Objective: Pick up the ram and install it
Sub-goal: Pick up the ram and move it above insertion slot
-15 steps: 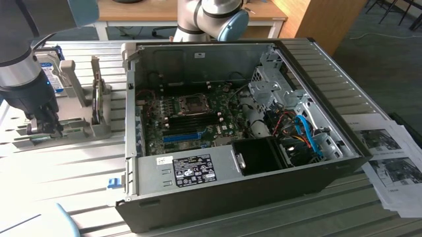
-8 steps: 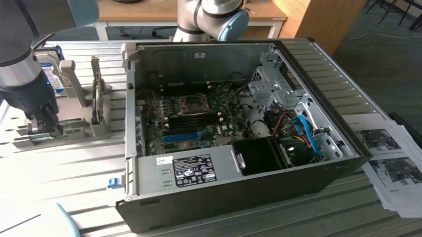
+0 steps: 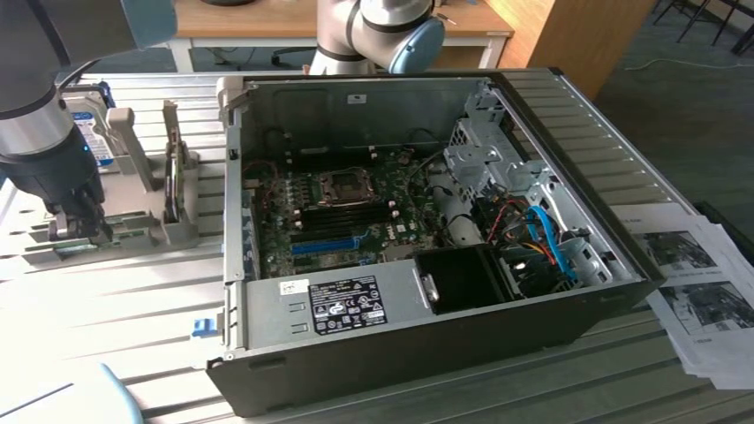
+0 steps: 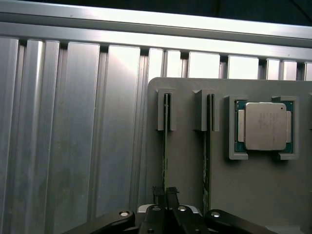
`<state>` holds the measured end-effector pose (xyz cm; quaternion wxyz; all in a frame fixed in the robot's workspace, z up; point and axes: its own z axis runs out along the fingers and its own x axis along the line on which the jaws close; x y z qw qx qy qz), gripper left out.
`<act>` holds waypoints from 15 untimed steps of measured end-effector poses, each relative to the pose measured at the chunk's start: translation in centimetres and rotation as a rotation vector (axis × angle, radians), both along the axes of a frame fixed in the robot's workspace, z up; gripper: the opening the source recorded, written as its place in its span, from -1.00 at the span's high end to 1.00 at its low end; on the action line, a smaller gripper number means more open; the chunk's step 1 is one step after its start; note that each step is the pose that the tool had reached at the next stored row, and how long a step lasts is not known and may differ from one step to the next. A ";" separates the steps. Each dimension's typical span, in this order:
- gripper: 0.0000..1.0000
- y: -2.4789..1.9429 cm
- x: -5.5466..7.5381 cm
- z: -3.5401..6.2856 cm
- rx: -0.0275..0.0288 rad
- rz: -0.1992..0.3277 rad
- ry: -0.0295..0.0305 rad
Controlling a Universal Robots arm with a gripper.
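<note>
Pincer [image 4: 165, 191] is clamped on the ram [image 4: 165, 139], standing on edge in the grey holder [image 4: 187, 168], so the grasp is made, but it's not yet lifted out or installed

Arm [image 3: 33, 106]: silver-grey round tubing, thick and smooth.
Joint cap [image 3: 418, 40]: pale blue, domed.
Wrist end: dark, nearly black casing.
Gripper [image 4: 165, 191]: black, two slim fingers on angled links.
Screw heads [image 4: 124, 213]: bright, round, silver.

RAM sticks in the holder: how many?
2. One ram stick stands in the outer slot, between the closed fingers; the other ram stick in the next slot, nearer the CPU.
</note>
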<state>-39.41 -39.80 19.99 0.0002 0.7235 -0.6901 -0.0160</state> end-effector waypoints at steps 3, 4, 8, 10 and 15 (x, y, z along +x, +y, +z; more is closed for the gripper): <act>0.78 0.00 0.0 0.12 -0.0002 0.000 0.0002; 0.78 0.00 0.0 0.17 -0.0001 0.000 0.0001; 0.78 0.00 0.0 0.44 -0.0001 0.000 0.0002; 0.78 0.00 0.0 0.59 -0.0001 0.000 0.0001; 0.78 0.00 0.0 1.04 -0.0001 0.000 0.0001</act>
